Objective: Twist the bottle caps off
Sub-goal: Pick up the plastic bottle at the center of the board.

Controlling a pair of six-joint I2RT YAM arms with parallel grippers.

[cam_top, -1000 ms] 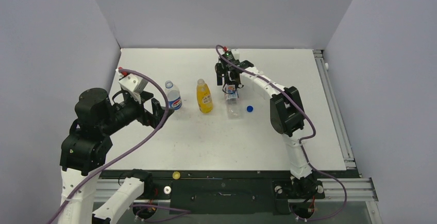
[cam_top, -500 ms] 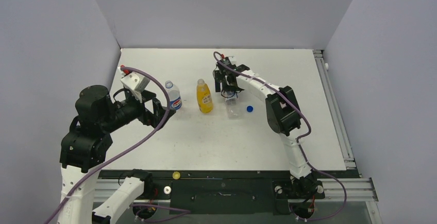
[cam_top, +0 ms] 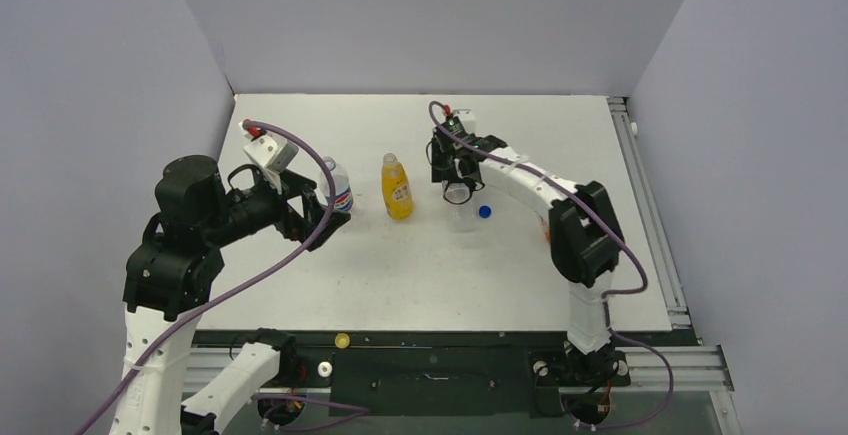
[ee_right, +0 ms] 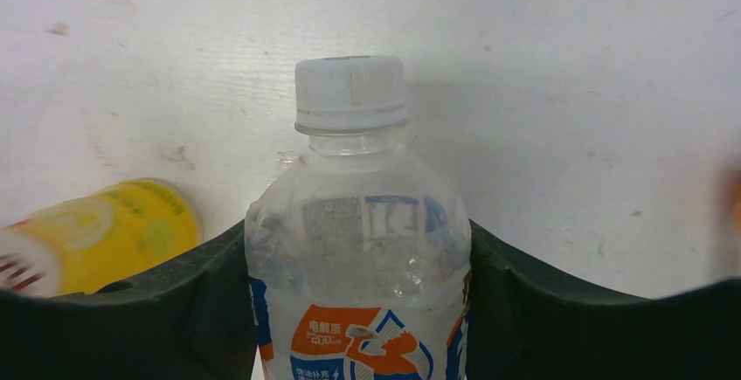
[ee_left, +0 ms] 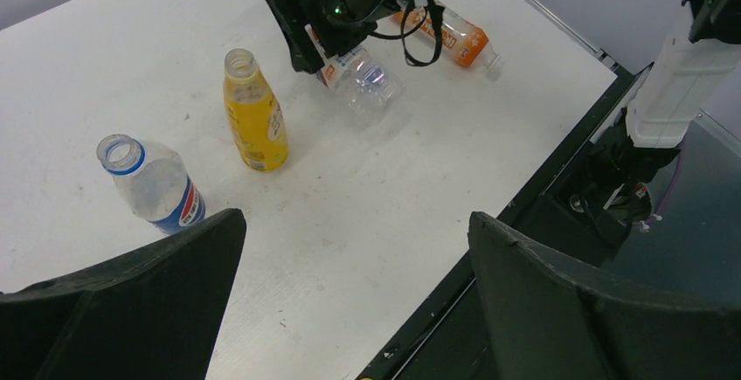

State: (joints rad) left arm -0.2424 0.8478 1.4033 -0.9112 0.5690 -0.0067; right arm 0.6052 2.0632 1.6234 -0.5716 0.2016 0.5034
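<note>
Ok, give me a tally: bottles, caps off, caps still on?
Bottles: 4 (Pepsi bottle, yellow bottle, water bottle, orange bottle)
Caps off: 2 (blue cap, yellow cap)
Caps on: 1 (white cap on the water bottle; the orange bottle's mouth is unclear)
Total: 7

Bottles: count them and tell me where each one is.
4. Pepsi bottle stands leftmost; yellow juice bottle beside it; clear water bottle in the right end effector; orange drink bottle lies on its side by that arm.
</note>
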